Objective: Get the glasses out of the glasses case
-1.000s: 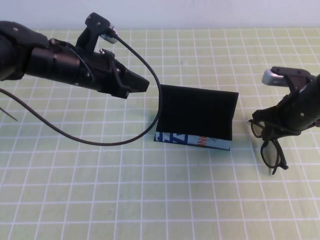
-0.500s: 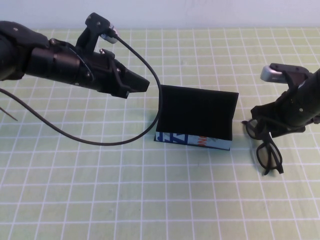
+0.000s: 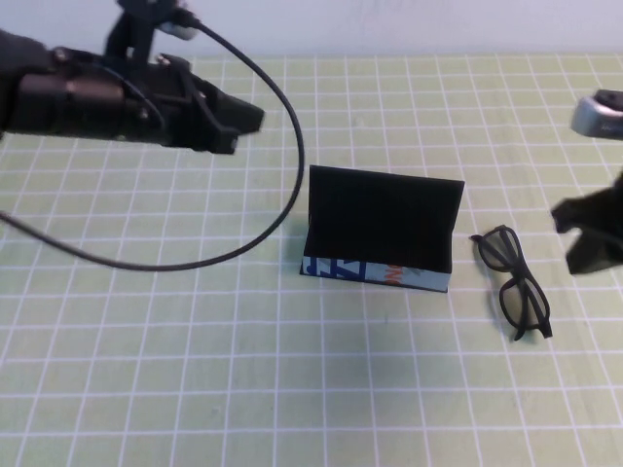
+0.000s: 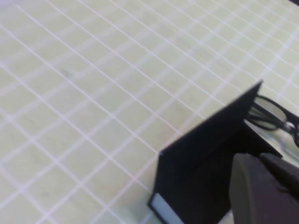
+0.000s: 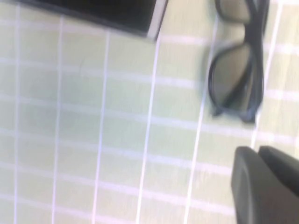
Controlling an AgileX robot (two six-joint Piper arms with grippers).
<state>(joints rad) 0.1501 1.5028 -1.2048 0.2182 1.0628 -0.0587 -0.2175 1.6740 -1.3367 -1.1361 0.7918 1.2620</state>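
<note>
The glasses (image 3: 512,285) are lying on the mat just right of the open glasses case (image 3: 382,230), centre frame; the right gripper (image 3: 590,238) is hanging empty at right edge, the left gripper (image 3: 238,122) closed upper left

The left arm is reaching in from the left edge, its left gripper (image 3: 243,119) hanging in the air toward the far side, fingers pressed together. The right gripper (image 3: 591,243) is hovering at the right edge (blurred, so its finger state is unclear), holding nothing.
</note>
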